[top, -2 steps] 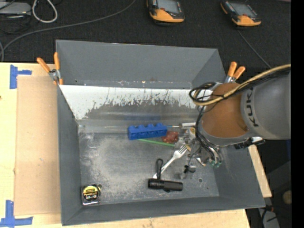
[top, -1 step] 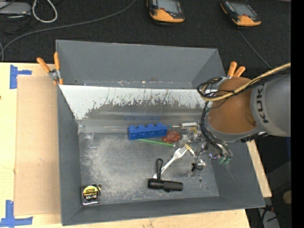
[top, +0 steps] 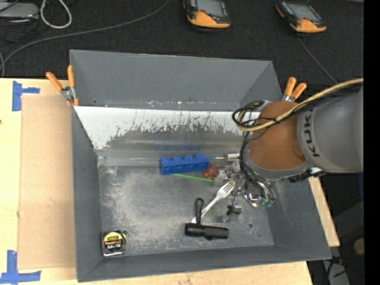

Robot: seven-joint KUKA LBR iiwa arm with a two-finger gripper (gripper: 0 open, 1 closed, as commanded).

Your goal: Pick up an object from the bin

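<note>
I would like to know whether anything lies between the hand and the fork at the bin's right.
Nothing visible does: the hand hangs right at the fork. The black tool lies lower in the view and the blue block up to the left, neither between them.

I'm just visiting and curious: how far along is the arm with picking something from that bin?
Reaching looks done: the gripper is low at the bin's right side, by a silver fork. In hand: nothing I can see gripped. Left: grasping and lifting; the blue block, black tool and tape measure lie on the floor.
</note>
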